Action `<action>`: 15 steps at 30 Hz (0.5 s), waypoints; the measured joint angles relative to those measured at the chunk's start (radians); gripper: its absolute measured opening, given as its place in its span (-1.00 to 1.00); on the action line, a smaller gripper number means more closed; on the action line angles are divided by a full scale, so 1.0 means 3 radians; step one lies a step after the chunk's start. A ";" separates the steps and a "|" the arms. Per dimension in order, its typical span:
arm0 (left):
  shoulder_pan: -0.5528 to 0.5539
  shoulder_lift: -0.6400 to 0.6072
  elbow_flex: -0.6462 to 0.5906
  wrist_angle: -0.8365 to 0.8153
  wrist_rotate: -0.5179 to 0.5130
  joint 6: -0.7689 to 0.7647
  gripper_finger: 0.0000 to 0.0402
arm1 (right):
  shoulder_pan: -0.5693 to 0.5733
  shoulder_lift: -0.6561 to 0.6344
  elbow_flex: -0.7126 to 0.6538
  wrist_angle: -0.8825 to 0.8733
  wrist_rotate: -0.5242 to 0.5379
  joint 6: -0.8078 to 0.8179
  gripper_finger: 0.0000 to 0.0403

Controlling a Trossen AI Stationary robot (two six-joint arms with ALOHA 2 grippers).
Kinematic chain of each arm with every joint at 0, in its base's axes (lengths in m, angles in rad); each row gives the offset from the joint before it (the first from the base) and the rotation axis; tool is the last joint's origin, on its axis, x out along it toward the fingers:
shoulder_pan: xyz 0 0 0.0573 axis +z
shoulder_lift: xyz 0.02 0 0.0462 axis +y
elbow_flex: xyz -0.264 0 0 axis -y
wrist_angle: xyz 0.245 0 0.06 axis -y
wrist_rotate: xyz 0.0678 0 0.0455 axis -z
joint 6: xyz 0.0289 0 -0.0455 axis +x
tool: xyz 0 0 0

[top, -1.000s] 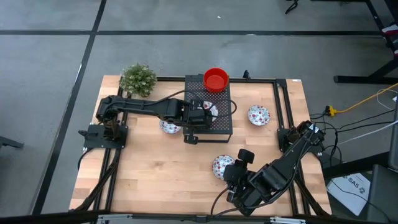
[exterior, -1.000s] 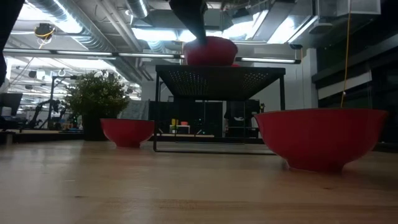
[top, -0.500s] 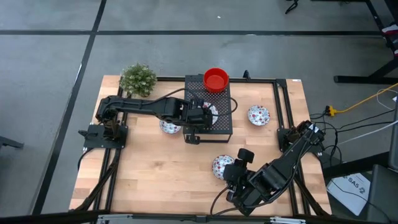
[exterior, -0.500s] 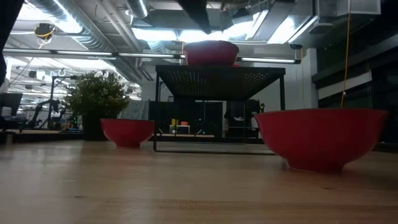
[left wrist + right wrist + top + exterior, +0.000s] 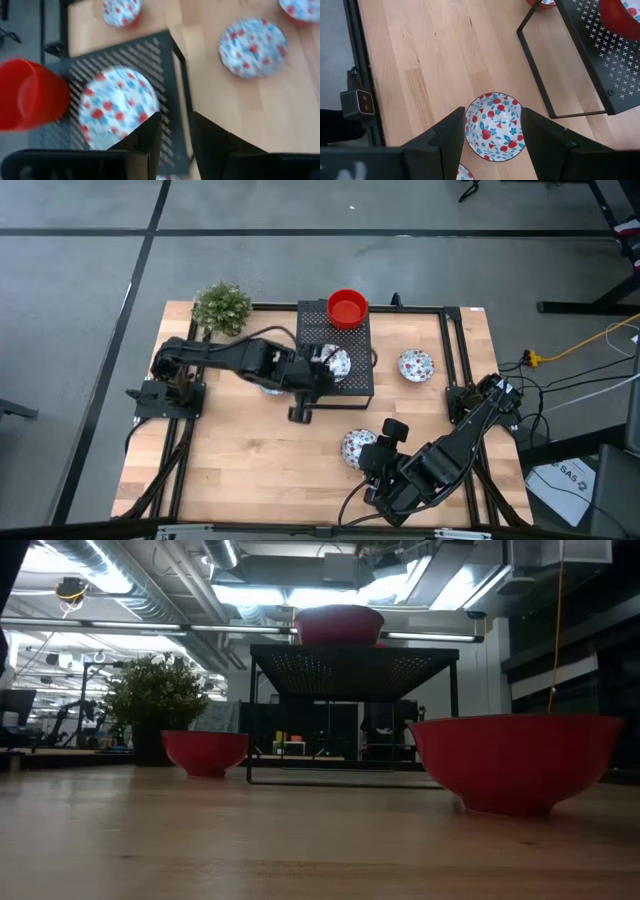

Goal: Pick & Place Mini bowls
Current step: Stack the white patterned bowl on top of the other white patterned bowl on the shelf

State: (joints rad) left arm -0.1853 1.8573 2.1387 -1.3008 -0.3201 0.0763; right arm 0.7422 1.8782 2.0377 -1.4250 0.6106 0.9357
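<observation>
Floral mini bowl (image 5: 336,363) atop black box (image 5: 356,385), left claw (image 5: 318,372) beside it

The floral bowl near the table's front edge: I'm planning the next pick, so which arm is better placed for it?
Right. The right gripper hangs open directly over that floral bowl, fingers either side; the left gripper is beside the black box.

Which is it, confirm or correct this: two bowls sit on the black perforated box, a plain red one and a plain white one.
One detail is wrong. The black perforated box carries a plain red bowl and a white bowl with red floral speckles, not a plain white one. The high view shows it, and the left wrist view shows the pattern.
</observation>
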 joint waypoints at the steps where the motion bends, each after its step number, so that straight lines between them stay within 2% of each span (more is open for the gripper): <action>1: -0.0050 0.0000 0.0010 -0.0106 0.0000 -0.0061 -0.52 | 0.0000 -0.0001 0.0000 0.0000 0.0000 -0.0004 -0.05; 7: -0.0376 -0.0012 0.0012 -0.0742 0.0001 -0.0509 -0.52 | -0.0003 0.0000 0.0000 -0.0012 0.0015 -0.0007 -0.05; 15: -0.0778 -0.0016 -0.0021 -0.0896 -0.0148 -0.0951 -0.56 | -0.0063 0.0000 0.0000 -0.0016 0.0031 -0.0020 -0.05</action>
State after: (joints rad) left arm -0.4187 1.8526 2.1324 -1.5695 -0.3645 -0.2091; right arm 0.7232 1.8782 2.0377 -1.4298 0.6199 0.9298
